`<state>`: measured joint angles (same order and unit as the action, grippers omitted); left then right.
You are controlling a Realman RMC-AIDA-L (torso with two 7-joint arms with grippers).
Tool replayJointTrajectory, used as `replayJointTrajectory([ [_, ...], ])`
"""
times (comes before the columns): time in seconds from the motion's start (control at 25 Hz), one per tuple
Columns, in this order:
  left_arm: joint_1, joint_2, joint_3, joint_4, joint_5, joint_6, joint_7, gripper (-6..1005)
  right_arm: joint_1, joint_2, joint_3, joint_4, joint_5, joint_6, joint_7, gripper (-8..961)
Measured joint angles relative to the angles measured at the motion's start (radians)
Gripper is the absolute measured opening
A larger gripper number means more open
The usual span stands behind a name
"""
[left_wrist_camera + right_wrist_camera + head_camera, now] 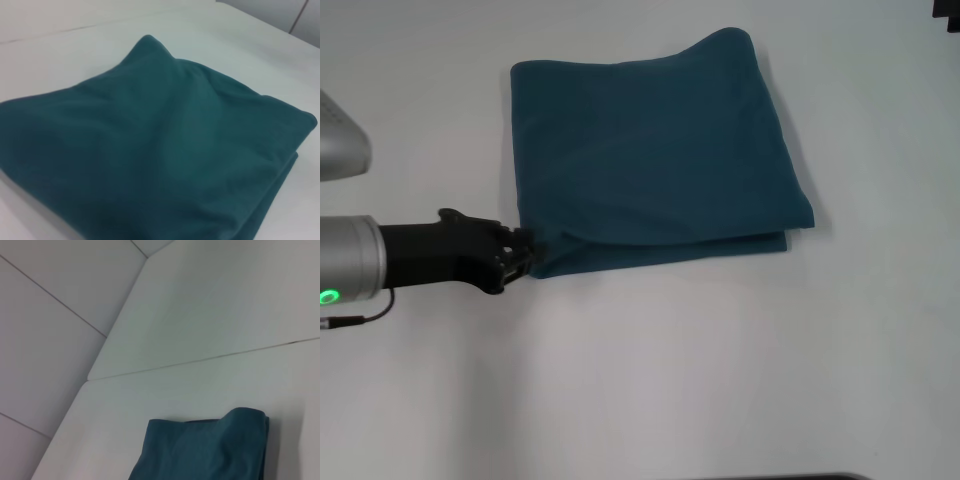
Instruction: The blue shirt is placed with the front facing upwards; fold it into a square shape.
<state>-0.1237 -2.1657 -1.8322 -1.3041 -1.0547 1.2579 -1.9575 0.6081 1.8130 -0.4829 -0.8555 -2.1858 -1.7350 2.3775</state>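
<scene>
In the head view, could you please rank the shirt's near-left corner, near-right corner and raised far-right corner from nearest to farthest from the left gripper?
From the left gripper on the blue shirt:
1. Near-left corner, right at the fingertips.
2. Near-right corner, across the near edge.
3. Raised far-right corner, diagonally opposite, farthest.

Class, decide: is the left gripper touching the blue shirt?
Touching. In the head view, the left gripper meets the near-left corner of the folded blue shirt, with no gap showing.
</scene>
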Motion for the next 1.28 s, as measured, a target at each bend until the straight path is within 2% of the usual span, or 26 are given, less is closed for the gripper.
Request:
replayJointTrajectory([
  [0.2, 0.013, -0.002, -0.073, -0.024, -0.057, 0.022, 0.003, 164, 0.005, 0.0, -0.001, 0.0, 0.0, 0.0, 0.0, 597],
  [0.32, -0.022, 0.001, -0.164, -0.007, -0.114, 0.114, -0.026, 272, 0.005, 0.0, -0.004, 0.0, 0.0, -0.003, -0.001, 597],
  [0.36, -0.022, 0.001, -0.164, -0.007, -0.114, 0.114, -0.026, 313, 0.005, 0.0, -0.005, 0.001, 0.0, -0.003, -0.001, 597],
  [0.4, -0.089, 0.003, -0.264, 0.049, -0.123, 0.212, -0.119, 354, 0.005, 0.0, -0.006, 0.002, 0.0, -0.004, -0.001, 597],
  [0.48, -0.144, 0.01, -0.339, 0.116, -0.122, 0.293, -0.193, 436, 0.002, 0.0, -0.007, 0.002, -0.001, -0.006, -0.001, 597],
  [0.52, -0.19, 0.019, -0.401, 0.187, -0.119, 0.353, -0.251, 481, 0.0, 0.001, -0.008, 0.001, -0.001, -0.009, -0.001, 597],
  [0.6, -0.274, 0.051, -0.481, 0.344, -0.112, 0.439, -0.339, 572, -0.002, 0.001, -0.008, -0.001, -0.001, -0.014, -0.002, 597],
  [0.68, -0.328, 0.079, -0.494, 0.474, -0.109, 0.462, -0.389, 662, -0.003, 0.002, -0.007, -0.001, -0.001, -0.019, -0.003, 598],
  [0.8, -0.377, 0.098, -0.492, 0.566, -0.109, 0.459, -0.428, 660, -0.003, 0.001, -0.007, -0.002, -0.001, -0.027, -0.003, 598],
  [1.04, -0.422, 0.096, -0.488, 0.612, -0.094, 0.378, -0.523, 657, 0.006, 0.002, -0.008, -0.003, -0.001, -0.038, -0.003, 598],
  [1.28, -0.481, 0.1, -0.486, 0.697, -0.021, 0.254, -0.568, 656, 0.009, 0.001, -0.009, -0.003, 0.0, -0.04, -0.003, 598],
])
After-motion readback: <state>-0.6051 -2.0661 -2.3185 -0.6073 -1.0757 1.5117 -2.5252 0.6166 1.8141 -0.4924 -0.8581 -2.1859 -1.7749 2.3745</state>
